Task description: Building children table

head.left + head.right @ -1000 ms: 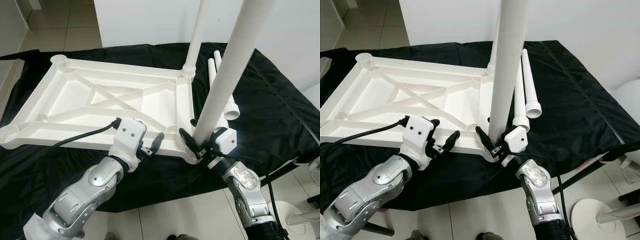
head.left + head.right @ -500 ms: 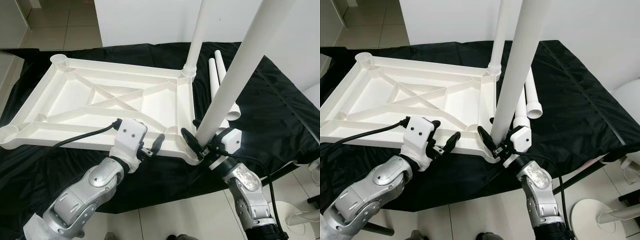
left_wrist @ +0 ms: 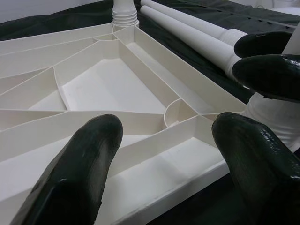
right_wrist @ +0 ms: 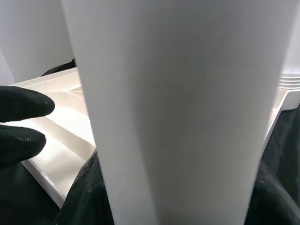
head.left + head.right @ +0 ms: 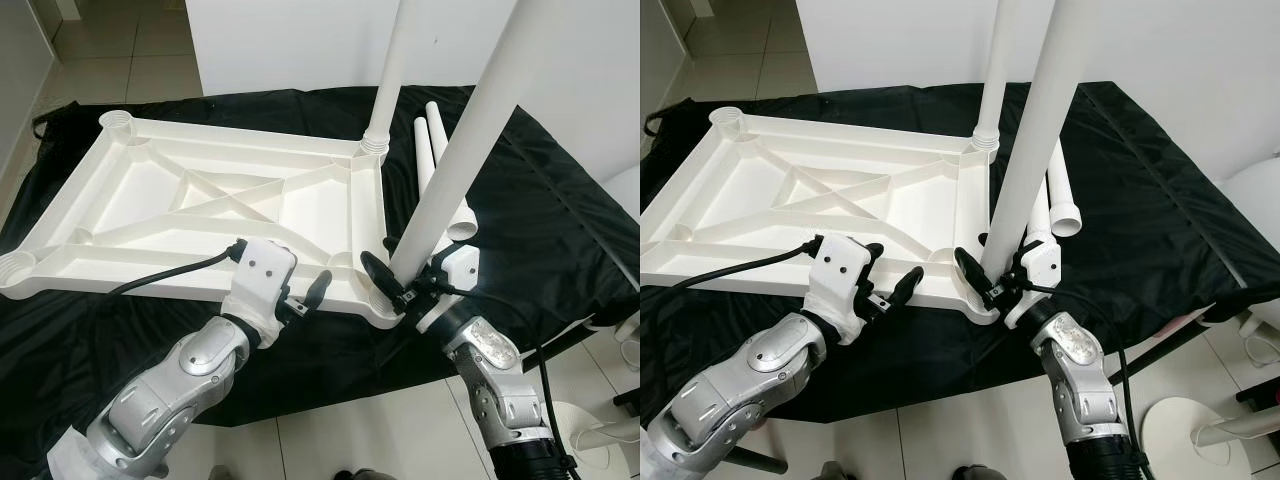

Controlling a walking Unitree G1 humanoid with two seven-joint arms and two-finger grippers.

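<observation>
Gripping, right hand (image 5: 397, 284): clamped on a leaning white leg (image 5: 470, 140) at the near right corner socket of the upturned table frame (image 5: 150, 200).
Head views: frame lies on black cloth (image 5: 560, 230) (two spare legs (image 5: 432, 150) beside it).
Left wrist view: left hand (image 3: 164, 154) parted, empty, at the frame's near edge.
Right wrist view: leg between the fingers (image 4: 18, 122).
</observation>
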